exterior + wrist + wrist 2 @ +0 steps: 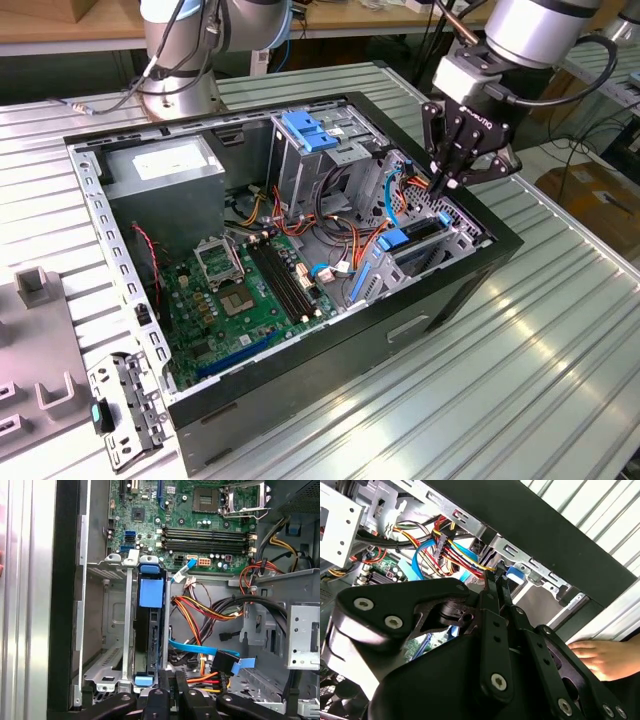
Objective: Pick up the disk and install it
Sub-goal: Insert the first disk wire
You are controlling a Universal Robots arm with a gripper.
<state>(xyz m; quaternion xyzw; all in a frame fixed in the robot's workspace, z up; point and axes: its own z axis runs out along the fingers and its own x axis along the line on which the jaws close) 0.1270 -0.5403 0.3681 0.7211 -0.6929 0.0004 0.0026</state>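
First wrist view: one disk (150,630) stands seated in its bay — gripper (172,680) jaws clenched, holding a power cable, just above.

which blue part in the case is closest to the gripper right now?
The blue-framed disk, standing on edge in the bay at the case's front corner, directly below the gripper. The blue latch atop the grey cage sits further toward the exterior view's left.

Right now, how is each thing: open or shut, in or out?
Black metal computer case: lying on its side, open, no cover.
Silver-and-black disk in a blue plastic frame: standing on edge inside the grey metal bay.
Black gripper: shut, holding a power cable, just above the bay.
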